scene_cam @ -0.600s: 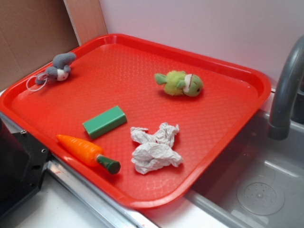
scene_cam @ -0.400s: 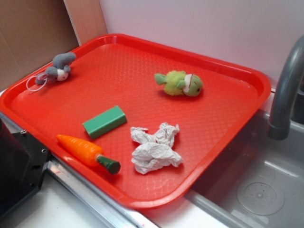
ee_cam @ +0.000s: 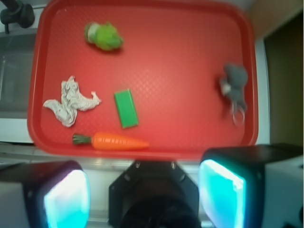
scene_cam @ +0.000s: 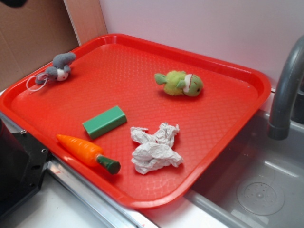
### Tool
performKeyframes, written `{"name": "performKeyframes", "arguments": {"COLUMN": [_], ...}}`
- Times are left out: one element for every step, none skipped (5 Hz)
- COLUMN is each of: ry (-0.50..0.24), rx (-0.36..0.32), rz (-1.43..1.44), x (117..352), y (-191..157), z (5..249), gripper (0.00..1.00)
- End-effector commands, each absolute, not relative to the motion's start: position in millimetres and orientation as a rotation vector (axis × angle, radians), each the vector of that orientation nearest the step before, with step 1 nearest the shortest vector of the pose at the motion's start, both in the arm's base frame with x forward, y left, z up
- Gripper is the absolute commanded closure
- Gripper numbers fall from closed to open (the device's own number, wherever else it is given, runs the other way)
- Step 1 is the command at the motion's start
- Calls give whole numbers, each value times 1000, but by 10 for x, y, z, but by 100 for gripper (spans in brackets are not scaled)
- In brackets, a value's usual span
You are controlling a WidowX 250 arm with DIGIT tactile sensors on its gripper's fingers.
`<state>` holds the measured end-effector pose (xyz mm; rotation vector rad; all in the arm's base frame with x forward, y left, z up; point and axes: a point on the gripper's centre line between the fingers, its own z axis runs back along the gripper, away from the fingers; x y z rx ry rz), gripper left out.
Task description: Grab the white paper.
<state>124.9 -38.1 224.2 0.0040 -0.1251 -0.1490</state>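
The white paper [scene_cam: 154, 149] is a crumpled wad lying near the front right of the red tray [scene_cam: 142, 202]. In the wrist view the white paper [ee_cam: 71, 100] lies at the tray's [ee_cam: 180, 71] left side, far below and well ahead of my gripper [ee_cam: 142, 192]. The gripper is open, its two cyan-lit pads [ee_cam: 66, 199] wide apart with nothing between them. It hangs high over the tray's near edge, above the black robot base [ee_cam: 152, 194]. In the exterior view only a dark bit of the arm [scene_cam: 12, 2] shows, in the top left corner.
On the tray lie a green block [scene_cam: 104, 121], an orange toy carrot [scene_cam: 85, 152], a green plush [scene_cam: 179, 83] and a grey-and-white plush mouse [scene_cam: 58, 68]. A grey faucet [scene_cam: 285, 95] and a sink [scene_cam: 256, 185] are to the right. The black base [scene_cam: 19, 166] sits front left.
A dark bit of the arm has come into the exterior view's top left corner. Nothing on the tray has moved.
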Motion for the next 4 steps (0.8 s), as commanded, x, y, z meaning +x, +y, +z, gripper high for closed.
{"name": "performKeyframes", "arguments": {"ry": [-242, -225, -210, -175], "rx": [-71, -131, -182, -249], "rz": [-421, -439, -501, -562], "x": [1481, 1561, 1685, 1719], "y": [-788, -1007, -1274, -1494], "z": [1997, 1770, 1500, 1256], "gripper": [0, 0, 0, 0]}}
